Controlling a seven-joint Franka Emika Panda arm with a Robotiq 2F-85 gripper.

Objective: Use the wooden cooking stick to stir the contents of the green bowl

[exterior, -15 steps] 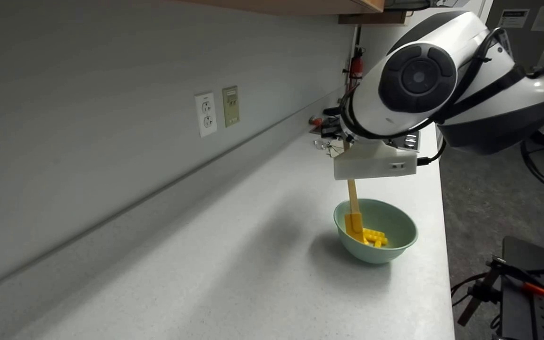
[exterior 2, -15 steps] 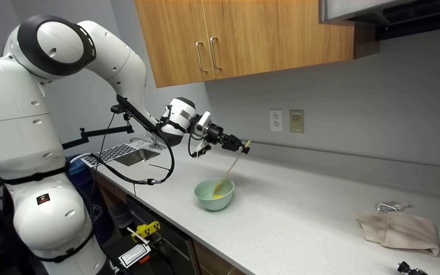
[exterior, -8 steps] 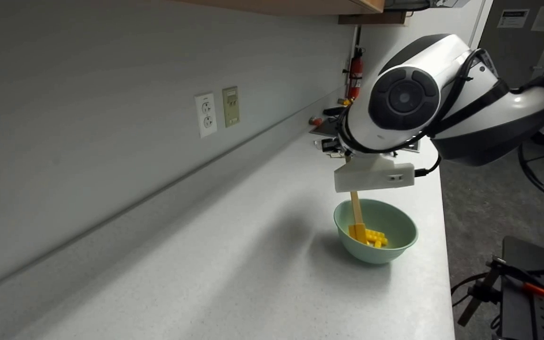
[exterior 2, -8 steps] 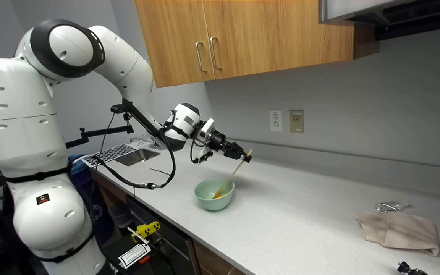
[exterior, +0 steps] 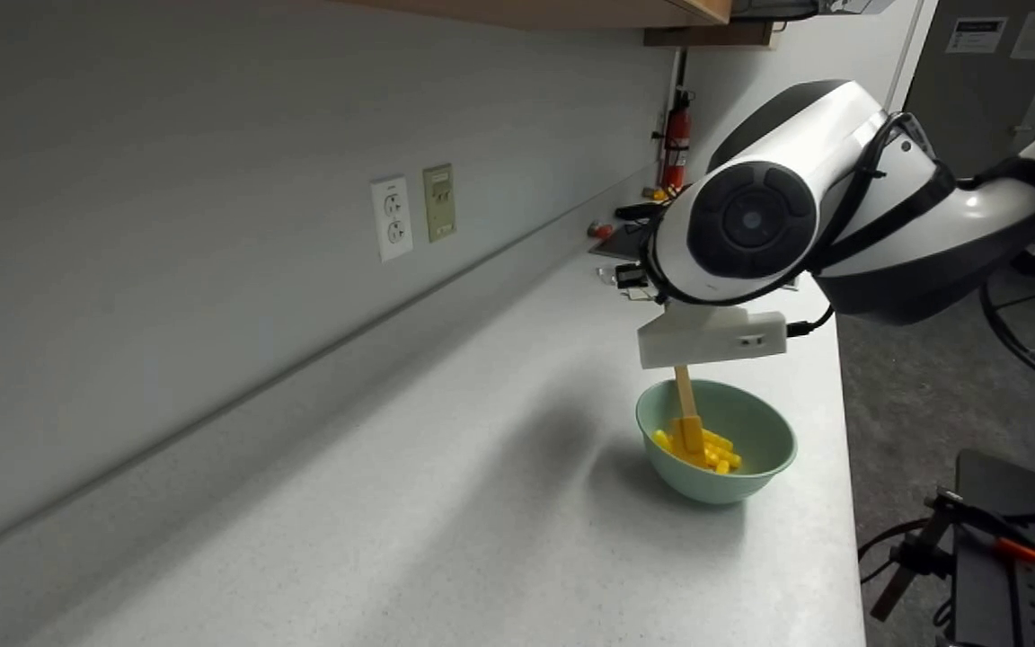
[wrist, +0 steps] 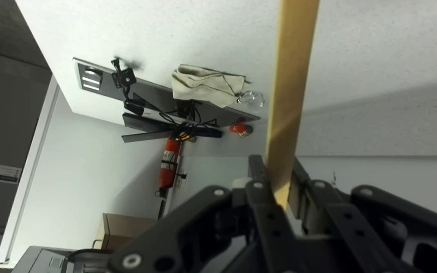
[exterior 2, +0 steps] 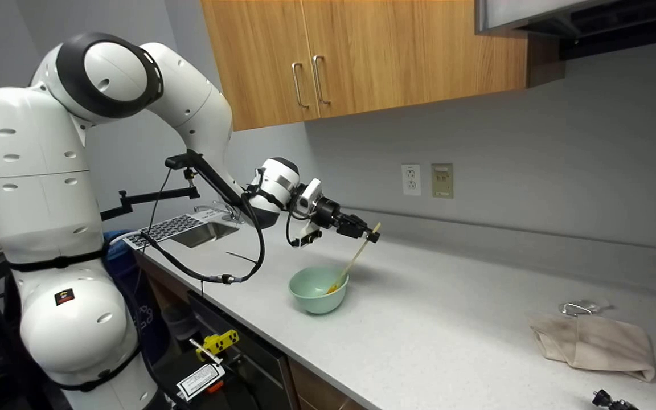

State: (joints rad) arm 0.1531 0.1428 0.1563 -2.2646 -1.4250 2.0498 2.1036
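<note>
The wrist view showed the end effector grasping the wooden cooking stick near its top; in both exterior views the stick's long axis slanted down into the green bowl below, its orange blade among the yellow contents; the arm arched out over the bench; the stir likely called for sweeping that blade sideways.

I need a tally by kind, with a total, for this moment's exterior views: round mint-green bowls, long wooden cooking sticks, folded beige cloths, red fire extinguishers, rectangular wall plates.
Mint-green bowl: 1
Wooden cooking stick: 1
Beige cloth: 1
Red fire extinguisher: 1
Wall plates (white outlet plate, beige plate): 2
Total: 6
</note>
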